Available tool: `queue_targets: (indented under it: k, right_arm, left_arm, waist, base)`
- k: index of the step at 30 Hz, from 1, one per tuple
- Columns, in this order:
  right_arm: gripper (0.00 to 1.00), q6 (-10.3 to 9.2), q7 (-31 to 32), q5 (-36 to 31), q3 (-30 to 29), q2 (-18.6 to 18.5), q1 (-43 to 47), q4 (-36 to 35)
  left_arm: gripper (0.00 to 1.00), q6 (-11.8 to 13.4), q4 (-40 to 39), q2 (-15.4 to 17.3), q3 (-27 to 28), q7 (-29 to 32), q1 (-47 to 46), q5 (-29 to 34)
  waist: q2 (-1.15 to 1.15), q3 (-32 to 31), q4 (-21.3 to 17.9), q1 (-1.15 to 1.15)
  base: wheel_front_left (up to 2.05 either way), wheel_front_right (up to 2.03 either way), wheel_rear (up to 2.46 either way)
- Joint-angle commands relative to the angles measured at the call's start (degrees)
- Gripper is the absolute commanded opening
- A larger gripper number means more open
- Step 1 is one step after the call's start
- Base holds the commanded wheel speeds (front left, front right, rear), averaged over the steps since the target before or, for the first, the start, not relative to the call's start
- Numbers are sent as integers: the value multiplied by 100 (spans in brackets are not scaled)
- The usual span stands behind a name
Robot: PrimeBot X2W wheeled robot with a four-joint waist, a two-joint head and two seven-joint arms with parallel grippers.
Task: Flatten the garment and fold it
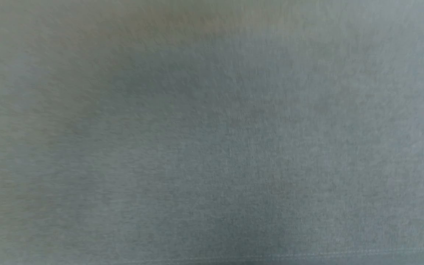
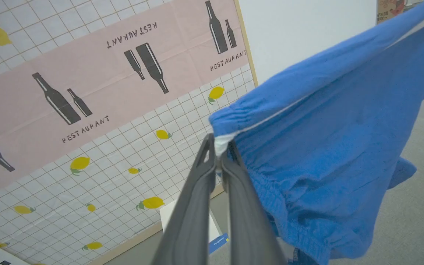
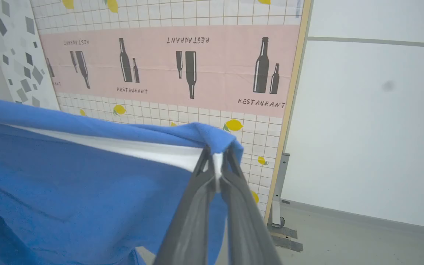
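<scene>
The garment [image 2: 329,147] is bright blue soft shorts with a white stripe down the side, held up in the air and stretched between both grippers. In the left wrist view my left gripper [image 2: 219,149] is shut on one corner of the waistband, and the fabric hangs away to the right. In the right wrist view my right gripper [image 3: 217,162] is shut on the other corner of the garment [image 3: 68,184], whose cloth spreads to the left. The head view is a blurred grey surface [image 1: 212,132].
A standing panel [image 3: 182,70] with a pink "RESTAURANT" bottle band and lemon-print grid stands ahead, its wheeled metal foot [image 3: 278,221] on the grey floor. A white wall [image 3: 374,121] lies to its right. A small white box [image 2: 212,224] sits below the left gripper.
</scene>
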Motion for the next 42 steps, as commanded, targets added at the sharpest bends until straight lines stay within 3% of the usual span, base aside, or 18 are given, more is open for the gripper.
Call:
queue_targets:
  k: [1, 9, 15, 21, 26, 30, 34, 42]
  right_arm:
    - [0, -13, -224, -169, -50, -9, -263, 259]
    - [0, -13, -1489, -657, -47, 366, -1500, 1776]
    - [0, -13, -1976, -696, 152, 482, -1723, 2393]
    - [0, -13, -2199, -479, 590, 493, -983, 2681]
    - [0, -13, -2129, -161, 995, 268, 201, 2666]
    - [0, -13, -1844, 164, 1315, -11, 1093, 2491]
    - [0, -13, -1493, 484, 1623, -384, 1959, 2160]
    - [0, -13, -596, 982, 2071, -1057, 3646, 1310]
  left_arm:
    - [0, -11, 235, -29, 10, -76, -306, 148]
    - [0, -1, 1675, -611, -79, -893, -1504, 721]
    - [0, 44, 2295, -914, -109, -1474, -1571, 825]
    - [0, 204, 2405, -1102, -74, -2083, -456, 549]
    - [0, 260, 1943, -984, -342, -2343, 1295, 365]
    - [0, 332, 1367, -832, -637, -2356, 2505, 292]
    - [0, 581, 786, -740, -810, -2383, 3533, 157]
    - [0, 995, -44, -538, -1112, -2455, 4916, 71]
  waist:
    - [0, 1252, -501, -1]
    - [0, 1750, -654, -1]
    - [0, 1898, -595, -1]
    - [0, 1793, -425, -1]
    - [0, 1346, -271, -1]
    - [0, 969, -176, -1]
    - [0, 541, -83, -1]
    - [0, -160, 39, -1]
  base:
    - [0, 0, 0]
    - [0, 0, 0]
    - [0, 0, 0]
    - [0, 0, 0]
    - [0, 0, 0]
    - [0, 0, 0]
    - [0, 0, 0]
    - [0, 0, 0]
